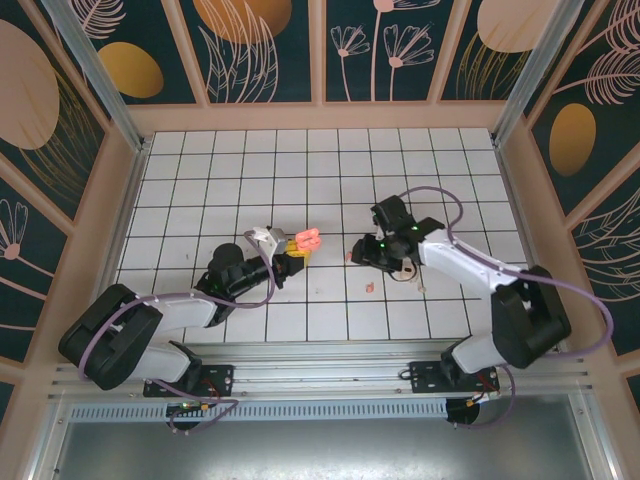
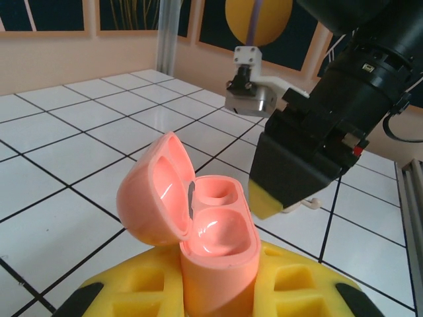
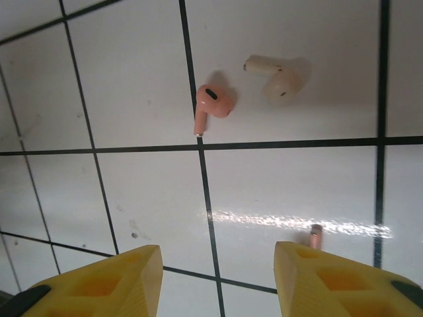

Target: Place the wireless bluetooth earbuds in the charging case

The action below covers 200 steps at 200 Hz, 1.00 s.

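The salmon-pink charging case stands upright between the yellow fingers of my left gripper, which is shut on its body. Its lid is swung open to the left, and both paler wells show with nothing in them. In the top view the case sits at the left gripper, left of centre. My right gripper hangs open over the tiles with nothing between its fingers. One pink earbud lies on the floor ahead of it. The stem of another earbud peeks out by the right fingertip. A pink earbud also lies on the tiles below the right gripper.
A beige earbud-shaped piece lies just right of the pink earbud. The right arm's dark wrist hangs close behind the case. White tiled floor stretches to the back, with walls on three sides.
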Motion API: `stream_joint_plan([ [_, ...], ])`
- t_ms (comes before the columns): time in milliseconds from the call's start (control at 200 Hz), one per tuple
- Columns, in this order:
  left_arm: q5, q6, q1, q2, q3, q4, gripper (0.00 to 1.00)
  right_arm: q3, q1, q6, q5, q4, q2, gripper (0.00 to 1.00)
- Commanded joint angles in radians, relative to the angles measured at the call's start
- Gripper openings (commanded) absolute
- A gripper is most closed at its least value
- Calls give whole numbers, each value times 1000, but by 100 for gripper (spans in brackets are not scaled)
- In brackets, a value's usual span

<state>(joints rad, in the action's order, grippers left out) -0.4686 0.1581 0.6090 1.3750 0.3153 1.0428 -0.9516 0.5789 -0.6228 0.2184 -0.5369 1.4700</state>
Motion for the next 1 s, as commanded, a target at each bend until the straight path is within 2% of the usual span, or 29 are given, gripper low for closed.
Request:
stream_joint_plan([
  [0,19,-27,3,-9,-11,11,12,-70,26,-54,-71,-34,66,48],
  [430,16,-92,3,-55,-10,-74,13,-179,27,-57,-90,6,283,46],
  [996,19,-80,4,-98,-24,-81,13,-280,29,-18,-120,-11,412,42],
])
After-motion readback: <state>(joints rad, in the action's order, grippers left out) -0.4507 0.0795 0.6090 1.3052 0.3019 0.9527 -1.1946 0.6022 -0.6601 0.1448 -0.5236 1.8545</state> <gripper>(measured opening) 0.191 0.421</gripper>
